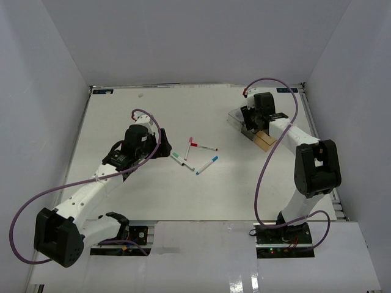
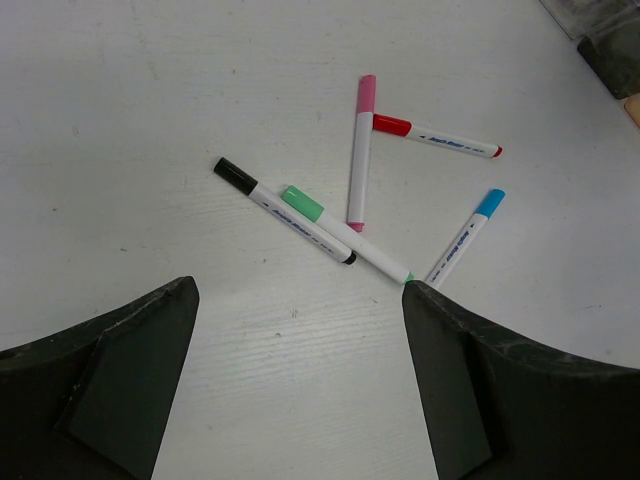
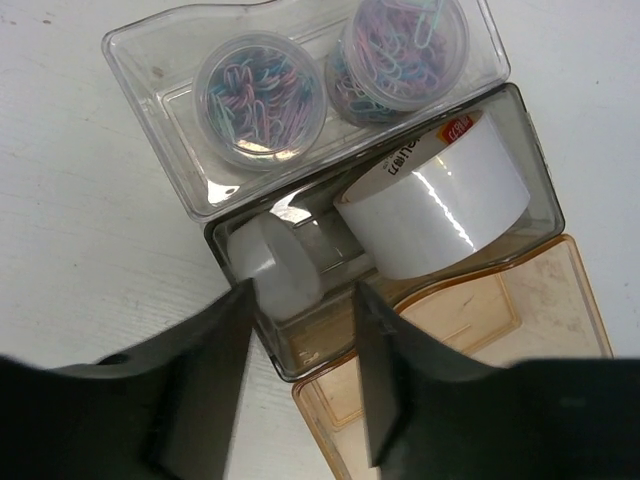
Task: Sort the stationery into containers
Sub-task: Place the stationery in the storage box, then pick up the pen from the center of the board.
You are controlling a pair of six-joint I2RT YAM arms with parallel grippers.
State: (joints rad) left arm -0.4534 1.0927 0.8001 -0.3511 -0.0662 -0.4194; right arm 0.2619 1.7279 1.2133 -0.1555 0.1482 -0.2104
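1. Near the middle of the table (image 1: 232, 189): five loose markers. Black-capped marker (image 2: 285, 210) lying against green-capped marker (image 2: 345, 233); pink marker (image 2: 360, 150), red-capped marker (image 2: 435, 138) and blue-capped marker (image 2: 462, 238) just beside them.
2. Just short of that scatter, on its near left side: left hand (image 2: 300, 295), spread wide, gripping nothing, facing the black and green pair.
3. Toward the far right corner: three joined bins. In the clear bin (image 3: 130, 50), two tubs of paper clips (image 3: 260, 100). In the grey bin (image 3: 545, 215), large tape roll (image 3: 435, 195) and small tape roll (image 3: 275, 262). In the amber bin (image 3: 520, 310), nothing to be seen.
4. Over the grey bin: right hand (image 3: 300, 300), parted a moderate way, clamping nothing as far as shows; small roll partly hidden behind one finger.
5. Judged from this: tubs and tape sorted, markers all outstanding. Step in hand: opening the right hand over the grey bin.
6. Next move, probably: descend over one marker, jaws set crosswise to the barrel, and close at mid-length. Calls for care with the touching pair, since a nudge could roll either. Then carry it to the amber bin and lay it lengthwise, once the right hand clears the bins.
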